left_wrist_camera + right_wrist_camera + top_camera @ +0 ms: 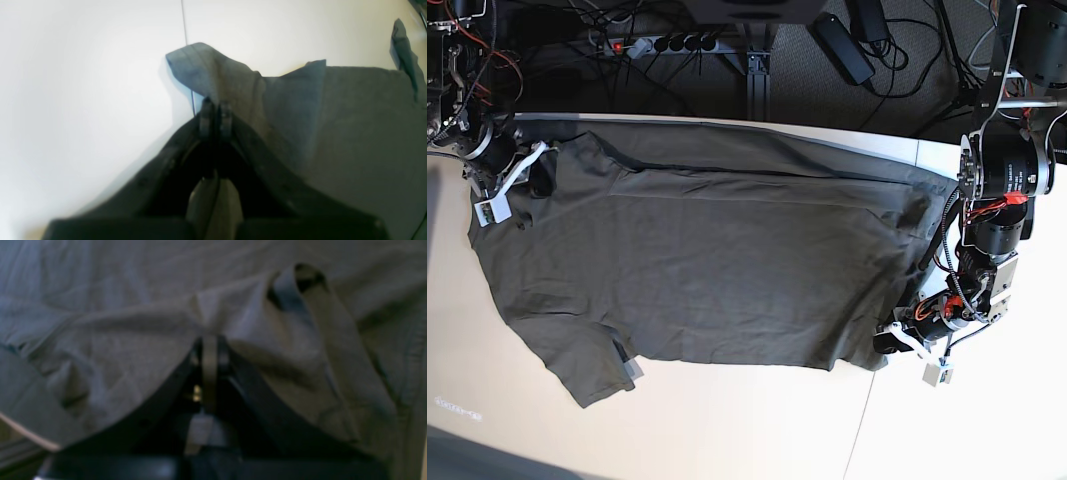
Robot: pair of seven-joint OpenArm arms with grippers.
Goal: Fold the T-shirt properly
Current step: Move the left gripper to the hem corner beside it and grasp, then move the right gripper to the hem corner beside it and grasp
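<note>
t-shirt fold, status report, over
Left gripper shut on T-shirt edge. Right gripper shut on bunched cloth. Shirt spread across table. Nothing in the way.

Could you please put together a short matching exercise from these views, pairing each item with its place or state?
Column one:
1. left hand
2. right hand
3. T-shirt
4. power strip

Column two:
A. lies on the floor beyond the table's far edge
B. shut on a fold of cloth, with fabric filling most of its wrist view
C. spread wide across the table
D. shut on cloth at the garment's edge, with bare white tabletop beside it

Pairs: 1-D, 2-B, 3-C, 4-A
</note>
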